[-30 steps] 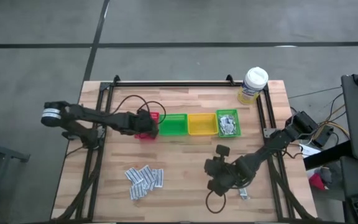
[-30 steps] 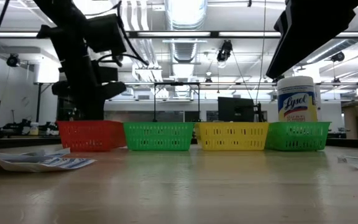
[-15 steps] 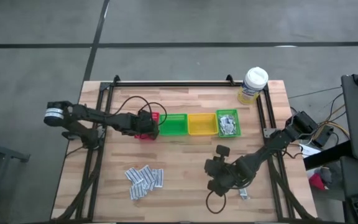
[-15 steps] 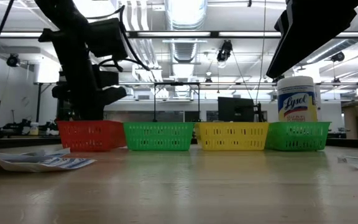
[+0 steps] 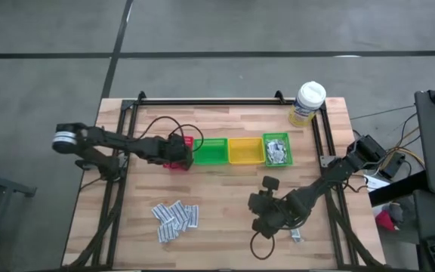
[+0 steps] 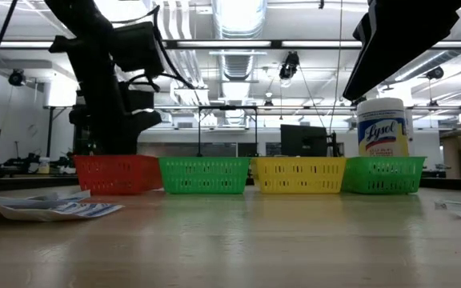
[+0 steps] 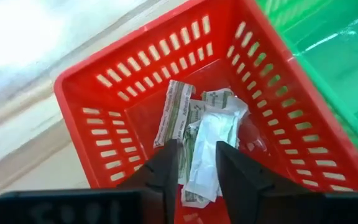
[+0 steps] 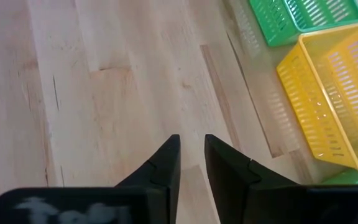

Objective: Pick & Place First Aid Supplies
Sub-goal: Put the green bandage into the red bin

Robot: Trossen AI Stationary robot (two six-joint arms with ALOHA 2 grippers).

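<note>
**Op:** Red bin (image 7: 166, 93) sits straight under my left claw (image 7: 197, 165). Its fingers are apart with nothing between them, hanging just above the sachets (image 7: 210, 134) on the bin floor.

**Desk:** How do those look?

**Op:** White wrappers with pale green print, flat and crinkled, piled loosely. The longest one runs from between my fingers toward the bin's far wall, roughly in line with the claw.

**Desk:** And what's left to fetch?

**Op:** A heap (image 5: 176, 217) of white-blue sachets near the table's front-left corner, fanned out and overlapping. It lies toward the front edge from the left claw, which is over the left end of the bin row at mid-table. The left arm is the nearer one, I'd say, so the next reach is back and down toward that corner.

**Desk:** Right arm?

**Op:** Right claw (image 8: 190, 163) is well above bare wood (image 8: 104, 93) by the front-right part of the table, fingers a narrow gap apart and empty. One small sachet (image 5: 296, 235) lies just beside it toward the front edge. The far-right green bin (image 5: 276, 149) already holds grey-silver ones.
</note>
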